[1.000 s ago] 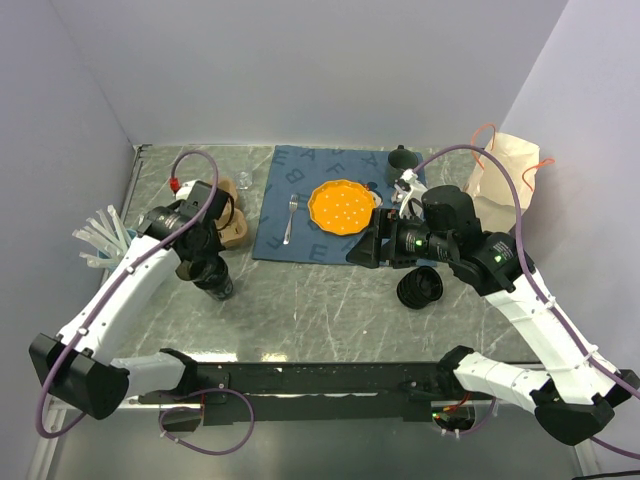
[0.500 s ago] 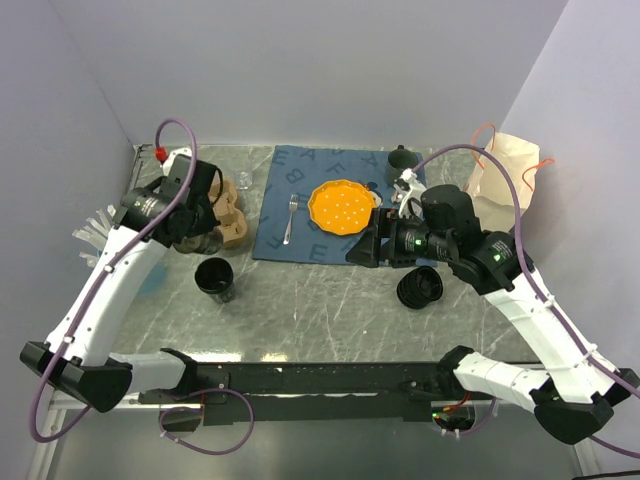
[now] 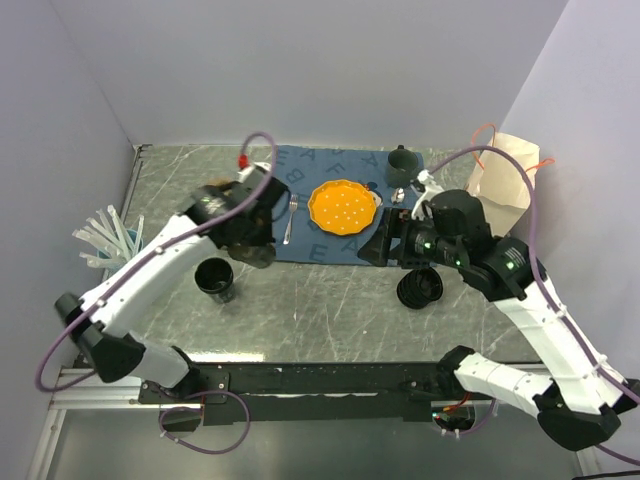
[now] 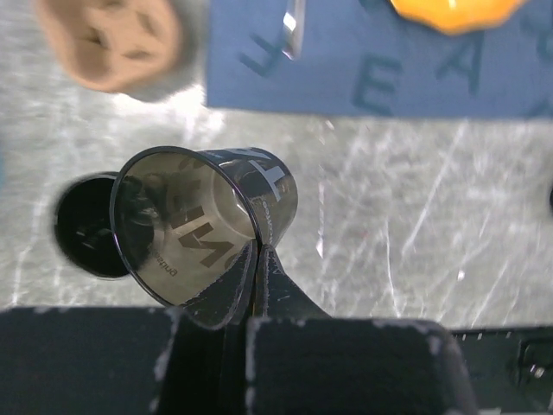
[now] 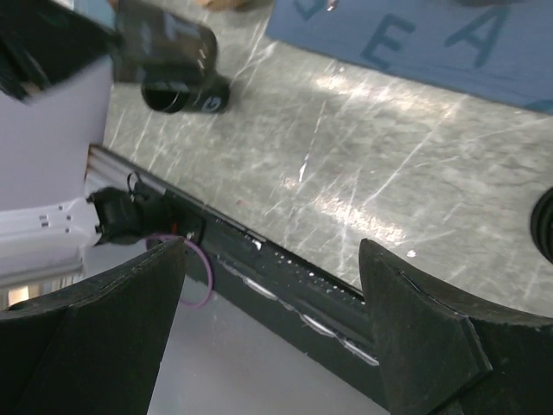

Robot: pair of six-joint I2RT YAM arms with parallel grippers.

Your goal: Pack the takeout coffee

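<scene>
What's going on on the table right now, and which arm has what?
The left claw is shut on the wall of a dark see-through cup and holds it tipped over in the air by the blue mat. A second black cup stands upright on the table beside it. The right claw is open and empty, hovering near the stack of black lids, which lies on the table. Neither cup has a lid on.

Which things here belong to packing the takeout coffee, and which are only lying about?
For the job:
- dark printed cup, pinched in the left claw
- black cup standing on the table
- stack of black lids
- paper bag
- cardboard cup carrier, probably

Lying about:
- green mug
- orange plate
- fork
- blue cup of straws
- blue mat
</scene>
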